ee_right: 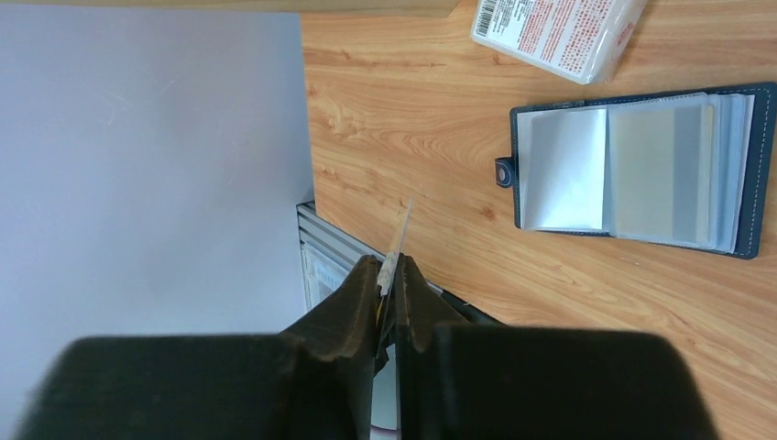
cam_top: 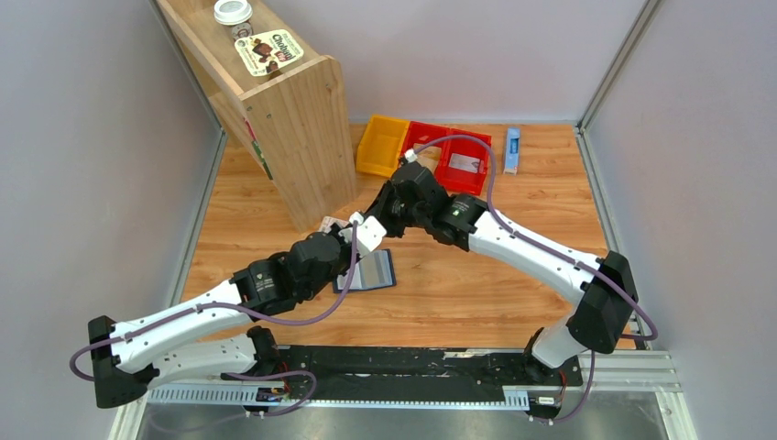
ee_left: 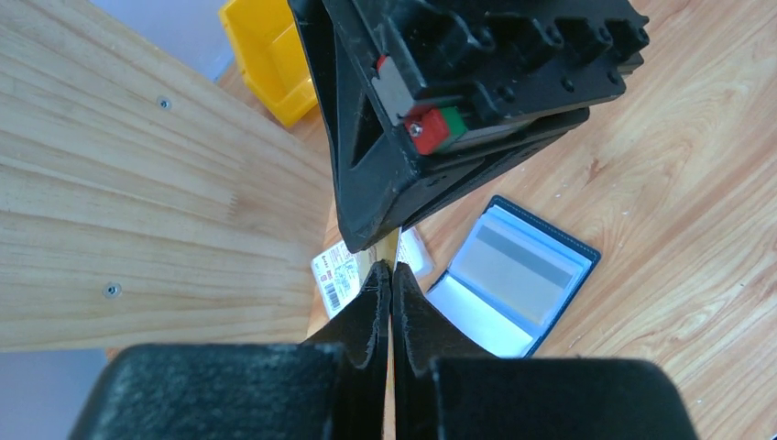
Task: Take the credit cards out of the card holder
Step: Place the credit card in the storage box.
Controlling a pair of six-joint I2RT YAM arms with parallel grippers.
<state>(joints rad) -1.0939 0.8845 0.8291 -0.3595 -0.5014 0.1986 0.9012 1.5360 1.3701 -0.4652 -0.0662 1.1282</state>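
Right pincer (ee_right: 389, 268) clamped on one credit card (ee_right: 401, 229), held on edge and by one end, so part of it stuck out beyond the fingertips. It hung in the air to one side of the card holder (ee_right: 755, 174), not over it. I judged that grip good for carrying and poor for setting down flat, since the card would have to be tipped over before release. The card holder lay spread open on the bench (cam_top: 458, 293), clasp tab pointing outward and sleeves face up. Lying flat that way, its pockets could be reached from above without a second grip. A tan card (ee_right: 660, 170) sat behind the clear sleeve on one half. The pale grey pocket beside it may or may not have held another; I could not tell. Left pincer (ee_left: 391, 275) had its fingers pressed together just beside the right one, with a tan sliver showing at their tips. I could not tell whether it was pinched there or merely behind them. A pink-and-white packet (ee_right: 559, 32) lay near the card holder's far side, apart from it. I judged at least one card left to draw.
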